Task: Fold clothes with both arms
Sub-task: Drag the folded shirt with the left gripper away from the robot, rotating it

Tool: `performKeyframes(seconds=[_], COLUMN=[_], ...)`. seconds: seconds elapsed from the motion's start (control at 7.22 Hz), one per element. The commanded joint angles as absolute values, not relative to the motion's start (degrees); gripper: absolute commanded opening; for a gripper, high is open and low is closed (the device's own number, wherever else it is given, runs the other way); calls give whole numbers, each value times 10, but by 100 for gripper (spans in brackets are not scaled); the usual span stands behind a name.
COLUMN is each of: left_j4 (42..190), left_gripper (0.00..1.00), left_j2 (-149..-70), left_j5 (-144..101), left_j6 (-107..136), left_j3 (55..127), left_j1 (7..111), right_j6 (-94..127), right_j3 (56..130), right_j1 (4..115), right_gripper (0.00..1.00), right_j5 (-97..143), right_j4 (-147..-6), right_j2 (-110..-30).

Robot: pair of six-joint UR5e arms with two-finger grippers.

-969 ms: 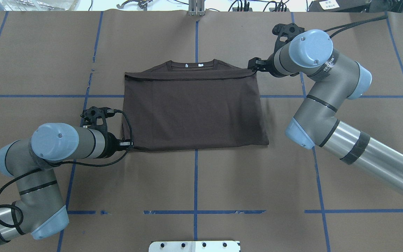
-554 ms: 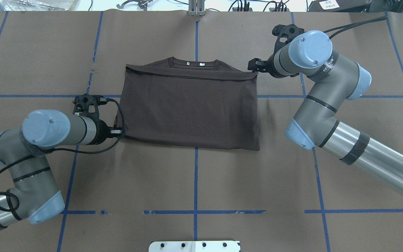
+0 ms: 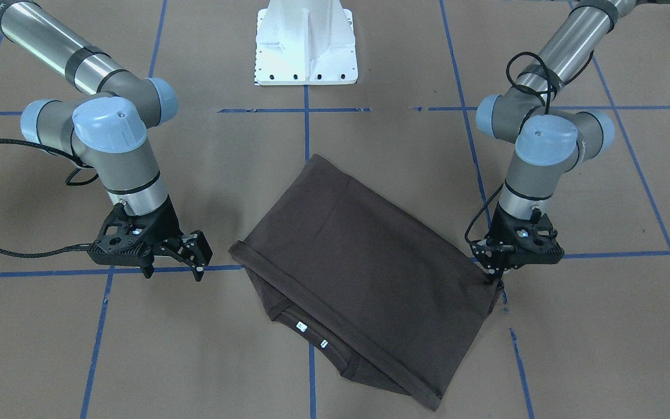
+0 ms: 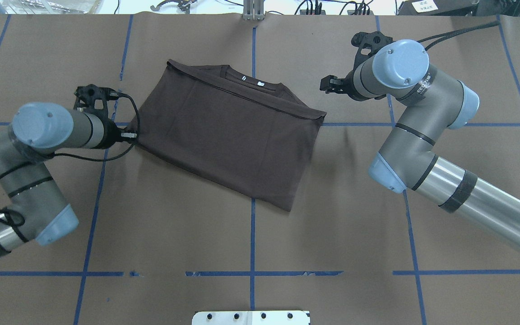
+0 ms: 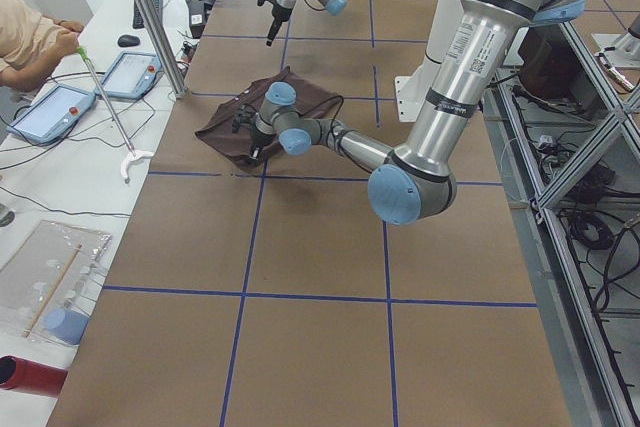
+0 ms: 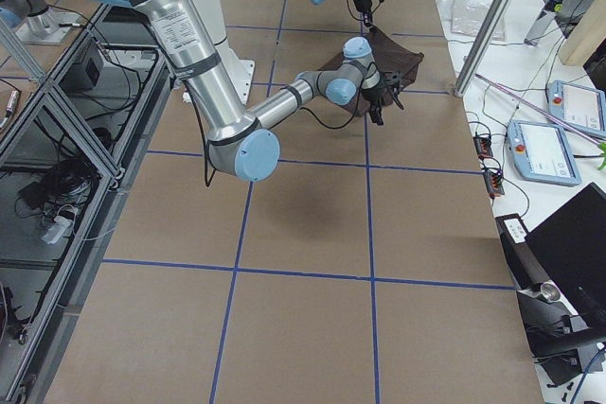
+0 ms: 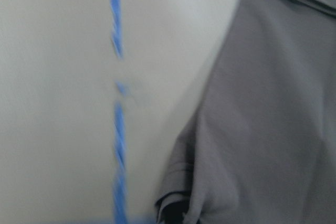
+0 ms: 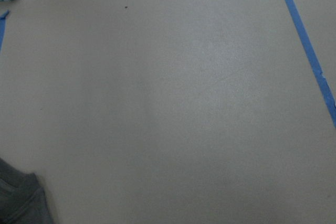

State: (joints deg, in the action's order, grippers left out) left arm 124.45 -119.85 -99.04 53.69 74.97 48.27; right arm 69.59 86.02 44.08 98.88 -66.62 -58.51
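Looking along the table, the big near arm (image 5: 430, 117) bends down low. Its left gripper (image 5: 251, 154) sits right at the near edge of the dark shirt (image 5: 315, 99), which lies folded and nearly smooth on the brown table (image 5: 320, 287) just beyond it; can't make out the fingers from here. The small far arm's right gripper (image 5: 269, 35) hangs pointing down above the table, past the shirt and well apart from the left one, and out to the left gripper's side away from the robot a person's hand (image 5: 68, 29) holds a thin stick (image 5: 105, 107).
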Motion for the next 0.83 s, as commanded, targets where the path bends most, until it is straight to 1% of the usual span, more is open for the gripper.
performKeyframes(seconds=[0.0, 0.14, 0.28, 0.42, 0.55, 0.69], left_j4=[1325, 1331, 1333, 1339, 1343, 1345], left_gripper=[0, 0, 0, 98, 100, 100], left_j2=[-1345, -1353, -1348, -1318, -1280, -1251], left_j5=[-968, -967, -969, -971, -976, -1022], left_j6=[531, 524, 467, 424, 410, 410], left_j3=[534, 513, 514, 539, 602, 641], left_j1=[511, 526, 553, 560, 561, 562], right_j6=[700, 704, 705, 709, 723, 757], right_j3=[876, 884, 882, 880, 868, 833], right_j1=[440, 439, 433, 424, 413, 406], right_gripper=[100, 100, 100, 100, 100, 100], right_j5=[991, 991, 991, 990, 988, 971], right_j4=[-668, -669, -669, -669, -669, -671], right_j2=[-584, -584, -580, -574, -553, -510])
